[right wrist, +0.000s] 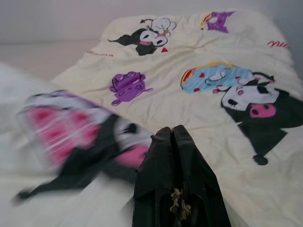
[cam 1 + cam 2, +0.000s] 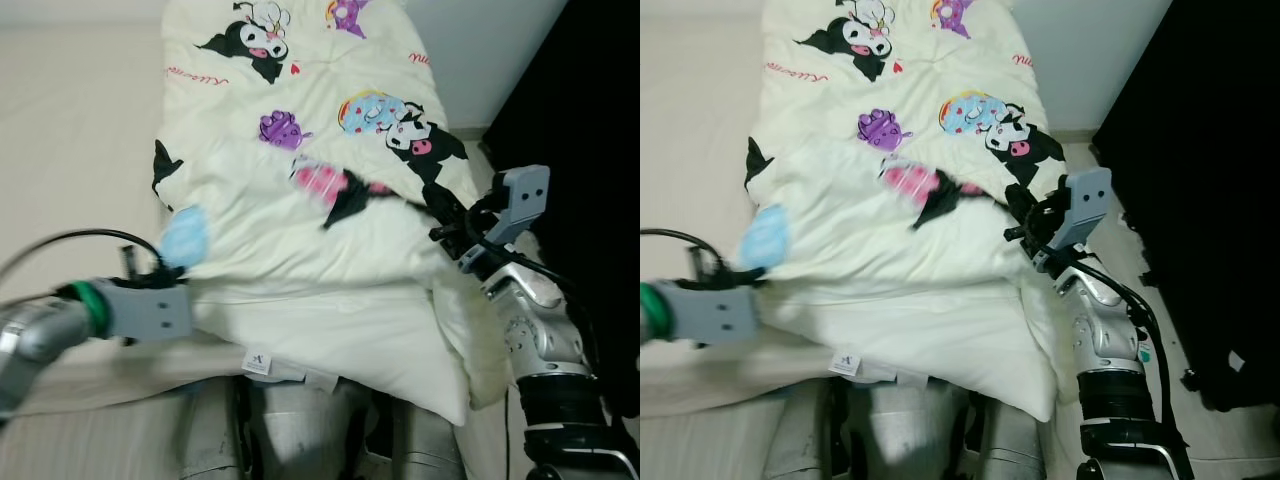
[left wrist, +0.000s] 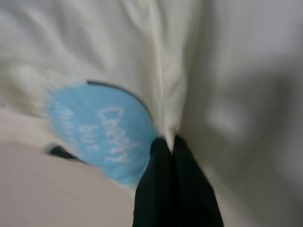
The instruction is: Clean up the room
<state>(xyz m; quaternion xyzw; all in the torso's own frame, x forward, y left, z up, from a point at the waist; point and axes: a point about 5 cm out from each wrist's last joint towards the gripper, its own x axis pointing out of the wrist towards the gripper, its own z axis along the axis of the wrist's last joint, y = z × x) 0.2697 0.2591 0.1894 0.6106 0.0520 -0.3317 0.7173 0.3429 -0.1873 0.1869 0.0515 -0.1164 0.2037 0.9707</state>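
With both pincers, left [image 3: 166, 142] and right [image 1: 172, 132], pinched shut on the near folded edge of the blanket [image 2: 300, 130] lying on the bed [image 2: 70, 130], spreading appears underway; next, probably draw it flat.

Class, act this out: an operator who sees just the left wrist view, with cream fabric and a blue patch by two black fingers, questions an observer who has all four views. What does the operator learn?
Operator: What fabric is this?
Observer: A cream blanket printed with cartoon characters, spread over a bed.
Operator: Where is my left gripper on it?
Observer: The left gripper is shut on the blanket's near left edge, beside the blue patch.
Operator: And the other arm?
Observer: The right gripper is shut on the blanket at its right side, near a pink and black print.
Operator: What is beyond that side?
Observer: A dark area to the right of the bed.
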